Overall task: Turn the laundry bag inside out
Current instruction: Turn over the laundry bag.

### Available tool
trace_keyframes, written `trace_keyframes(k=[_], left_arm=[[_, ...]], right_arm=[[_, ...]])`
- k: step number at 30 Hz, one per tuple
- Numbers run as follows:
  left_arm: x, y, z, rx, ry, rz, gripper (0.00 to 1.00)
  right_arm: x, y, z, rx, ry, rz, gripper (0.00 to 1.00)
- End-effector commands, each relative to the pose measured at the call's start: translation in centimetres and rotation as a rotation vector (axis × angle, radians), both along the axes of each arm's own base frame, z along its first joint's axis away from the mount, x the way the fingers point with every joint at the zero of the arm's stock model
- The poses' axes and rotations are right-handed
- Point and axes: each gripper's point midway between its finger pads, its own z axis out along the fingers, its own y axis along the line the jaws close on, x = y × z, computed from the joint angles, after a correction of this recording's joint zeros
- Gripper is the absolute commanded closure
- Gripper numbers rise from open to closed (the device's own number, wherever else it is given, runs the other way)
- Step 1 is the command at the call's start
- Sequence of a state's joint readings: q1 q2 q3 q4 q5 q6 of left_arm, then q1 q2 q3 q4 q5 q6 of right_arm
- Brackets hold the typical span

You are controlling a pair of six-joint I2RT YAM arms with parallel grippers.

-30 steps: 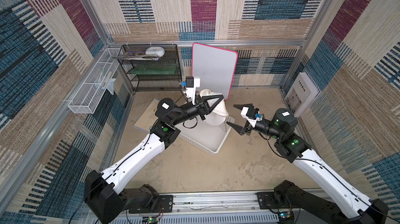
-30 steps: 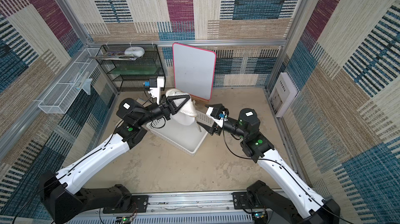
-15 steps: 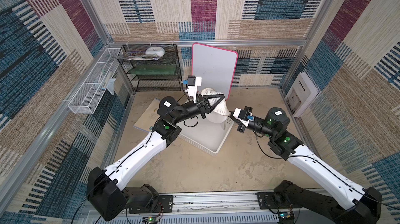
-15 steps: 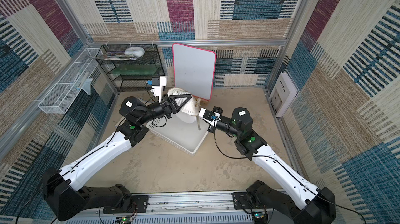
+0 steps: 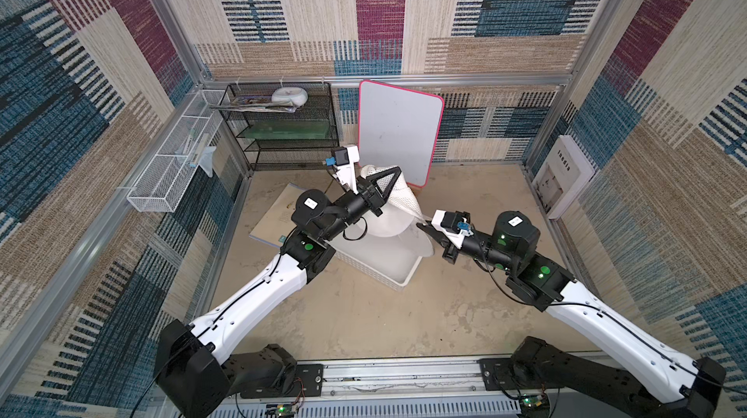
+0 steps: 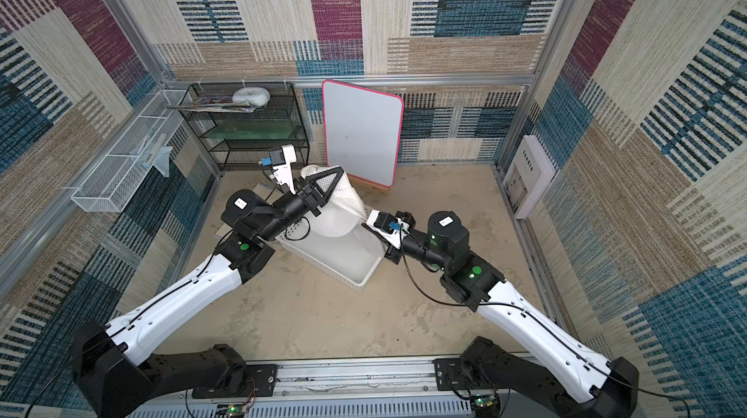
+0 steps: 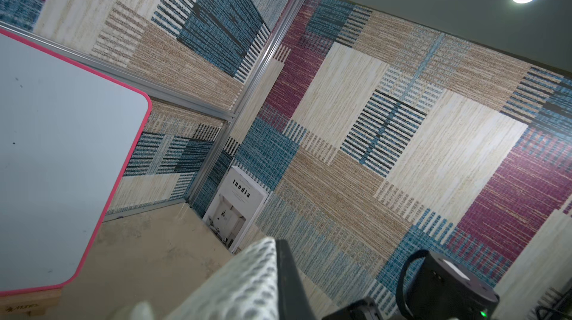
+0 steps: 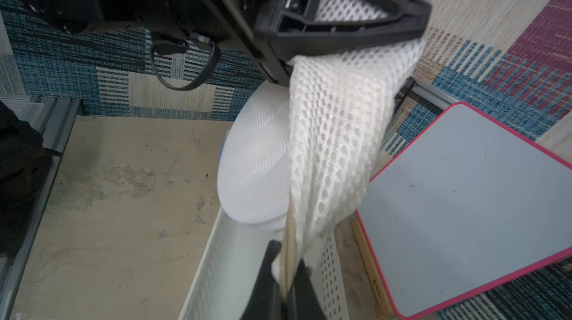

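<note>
At the far left a white wire-mesh tray (image 5: 169, 177) hangs on the wall, and beside it a black wire rack (image 5: 283, 129) carries a smooth glossy white rounded dish (image 5: 289, 95) on its top shelf. A thin beige booklet (image 5: 279, 213) lies flat on the sandy worktop (image 5: 364, 315) in front of the rack. Over it, the left end effector (image 5: 394, 173) is raised and clamped narrow on the upper end of the soft white net-mesh laundry bag (image 5: 404, 197); the right wrist view shows mesh pinched between its 2 black triangular fingers (image 8: 340, 15). The laundry bag hangs in the air as a taut mesh band (image 8: 334, 148) running down from that grip, with its round plain white panel (image 8: 257, 160) bulging out to one side. It hangs above the far end of a rigid white plastic basket with perforated sides (image 5: 404, 278), which stands on the worktop; whether the panel touches the basket's rim cannot be told. Behind the bag, a grey whiteboard with a pink rim (image 5: 398, 129) leans against the back wall. The right end effector (image 8: 286, 259) is closed tight on the bag's lower end, on a seam-like strip. At the far right a white magazine (image 5: 562, 177) leans against the wall.
</note>
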State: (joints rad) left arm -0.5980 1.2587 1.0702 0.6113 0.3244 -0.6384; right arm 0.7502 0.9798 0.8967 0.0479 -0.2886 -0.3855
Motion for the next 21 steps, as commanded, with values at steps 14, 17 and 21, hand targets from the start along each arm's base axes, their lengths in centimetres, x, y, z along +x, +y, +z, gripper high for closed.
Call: trace_keyframes(k=[14,17,21], left_arm=[[1.0,2.6,4.2,-0.16,-0.233,0.26,1.0],[0.8,2.4,4.2,-0.188,-0.27,0.262,1.0],[1.3,2.5,3.8,-0.194,-0.258,0.281,1.0]], right_arm=[[-4.1,7.6,-0.2,0.206,0.325,0.343,1.0],[-5.3,8.0,0.9,0.255,0.362,0.432,1.0],[-5.0,7.0,1.2,0.235,0.335,0.366,0.67]])
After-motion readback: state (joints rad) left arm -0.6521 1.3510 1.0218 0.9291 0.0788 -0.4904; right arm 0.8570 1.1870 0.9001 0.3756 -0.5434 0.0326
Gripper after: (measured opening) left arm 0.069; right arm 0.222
